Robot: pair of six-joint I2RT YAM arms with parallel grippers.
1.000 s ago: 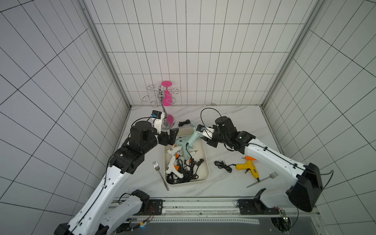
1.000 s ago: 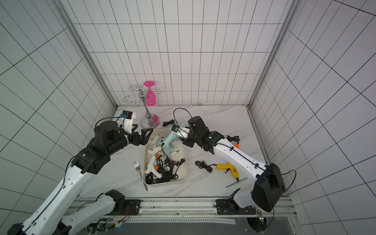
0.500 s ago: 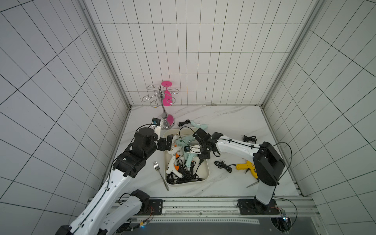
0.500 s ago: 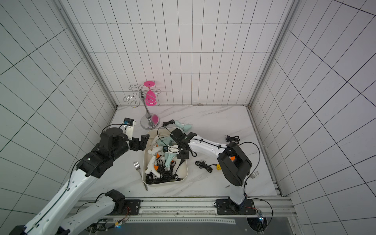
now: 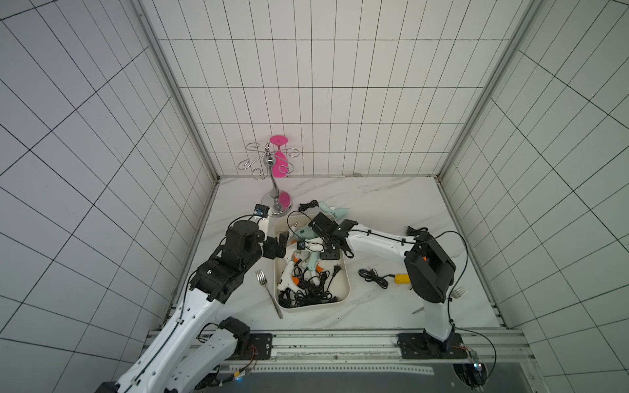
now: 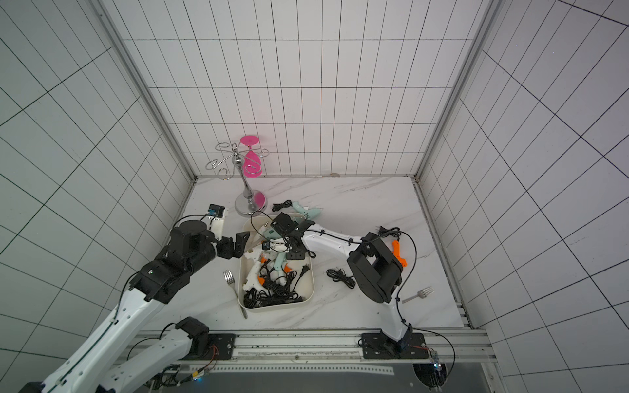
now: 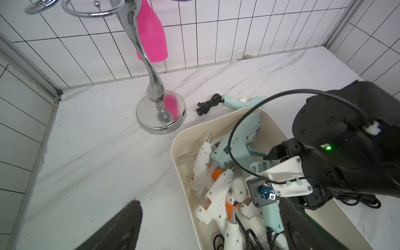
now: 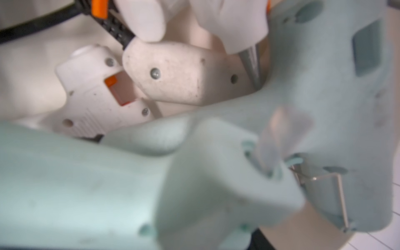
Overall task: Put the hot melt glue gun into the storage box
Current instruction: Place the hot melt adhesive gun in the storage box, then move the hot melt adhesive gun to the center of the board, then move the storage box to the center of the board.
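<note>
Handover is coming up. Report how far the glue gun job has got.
Done: several white and mint guns lie in the storage box. In hand: the right gripper is low over a mint gun at the box's far end; grip unclear. The left gripper hangs open nearby. Left: a second mint gun, a yellow gun and an orange one lie on the table.

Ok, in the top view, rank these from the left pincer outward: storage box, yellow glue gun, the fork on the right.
1. storage box, right beside the left pincer.
2. yellow glue gun, right of the box.
3. fork, farthest right.
</note>
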